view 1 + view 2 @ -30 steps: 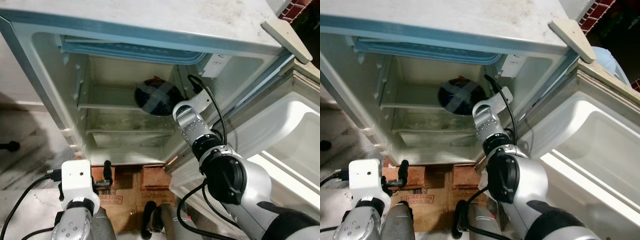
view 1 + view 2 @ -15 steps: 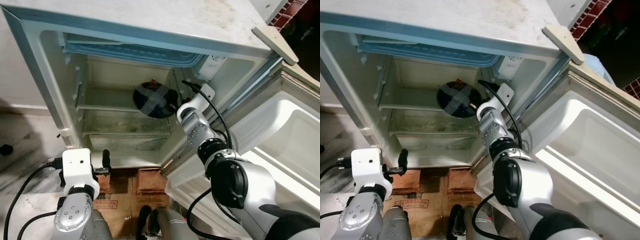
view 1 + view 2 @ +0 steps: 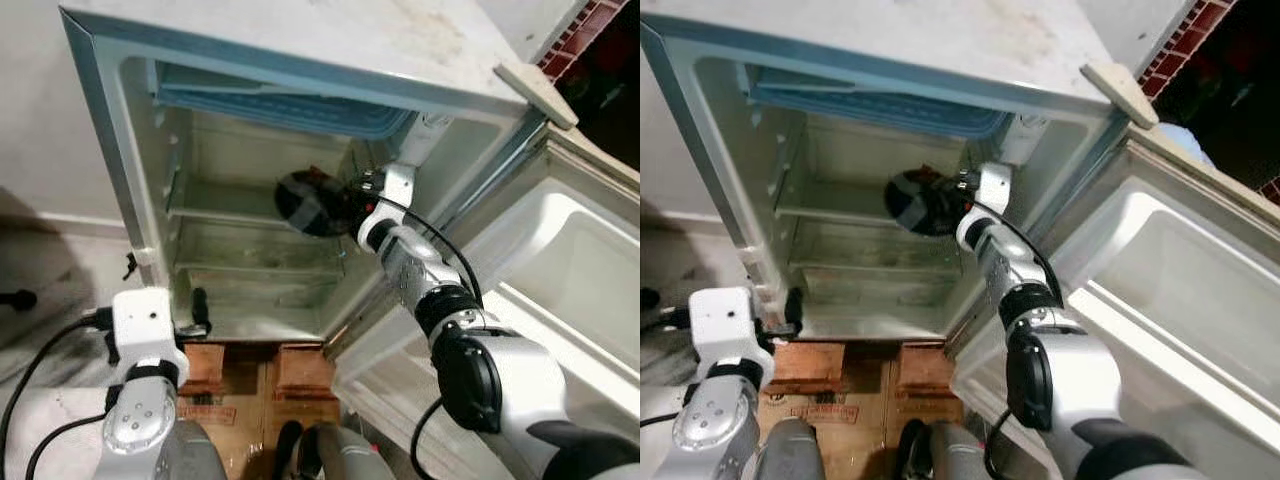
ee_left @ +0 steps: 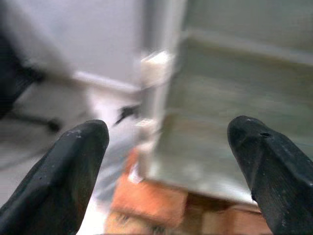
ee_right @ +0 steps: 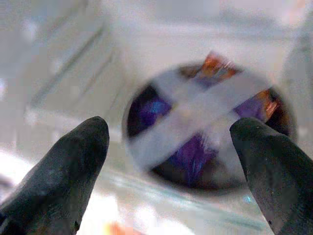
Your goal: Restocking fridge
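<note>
Reaching into the fridge point(image 3: 300, 60) for the taped bowl point(image 5: 205, 122) at the shelf's right end.
Both our grippers are spread, empty; right gripper point(image 5: 171, 161) faces it. Looks rigid, slick; take its rim.

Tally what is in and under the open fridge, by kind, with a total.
Dark round bowl with crossed tape, on a shelf: 1
Red-brown bricks under the fridge: 2
Total: 3
</note>
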You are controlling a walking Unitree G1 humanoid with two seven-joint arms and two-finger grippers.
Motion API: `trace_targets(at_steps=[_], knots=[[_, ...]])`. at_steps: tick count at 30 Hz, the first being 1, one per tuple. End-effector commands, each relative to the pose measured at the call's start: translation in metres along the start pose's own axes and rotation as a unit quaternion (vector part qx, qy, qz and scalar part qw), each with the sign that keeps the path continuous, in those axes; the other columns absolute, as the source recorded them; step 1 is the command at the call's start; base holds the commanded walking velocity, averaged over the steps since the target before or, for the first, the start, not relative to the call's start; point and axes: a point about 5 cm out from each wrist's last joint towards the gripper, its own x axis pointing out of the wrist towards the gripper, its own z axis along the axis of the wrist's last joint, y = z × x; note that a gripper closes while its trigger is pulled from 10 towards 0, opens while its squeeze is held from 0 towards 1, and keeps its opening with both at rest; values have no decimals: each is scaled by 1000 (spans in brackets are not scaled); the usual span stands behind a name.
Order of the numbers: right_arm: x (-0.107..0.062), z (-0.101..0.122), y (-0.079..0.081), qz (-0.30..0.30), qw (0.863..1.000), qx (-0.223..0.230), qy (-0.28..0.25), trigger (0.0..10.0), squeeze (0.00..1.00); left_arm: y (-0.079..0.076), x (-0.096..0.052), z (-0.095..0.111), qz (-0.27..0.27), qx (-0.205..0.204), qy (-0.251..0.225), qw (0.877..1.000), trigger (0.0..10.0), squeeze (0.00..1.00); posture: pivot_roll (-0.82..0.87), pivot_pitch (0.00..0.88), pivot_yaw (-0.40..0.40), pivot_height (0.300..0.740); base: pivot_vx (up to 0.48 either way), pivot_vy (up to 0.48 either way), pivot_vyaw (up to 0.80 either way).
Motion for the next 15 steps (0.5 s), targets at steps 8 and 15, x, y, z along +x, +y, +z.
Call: trace_targets(at_steps=[8, 15], knots=[[-4, -8, 15, 151, 982, -104, 53, 10000, 1000, 5, -5, -4, 13, -22, 16, 1000, 10000, 0, 250, 99, -231, 740, 0, 0, 0], [-10, -26, 27, 254, 945, -172, 109, 10000, 1000, 4, -3, 0, 11, -22, 11, 1000, 10000, 0, 247, 106, -232, 740, 0, 0, 0]])
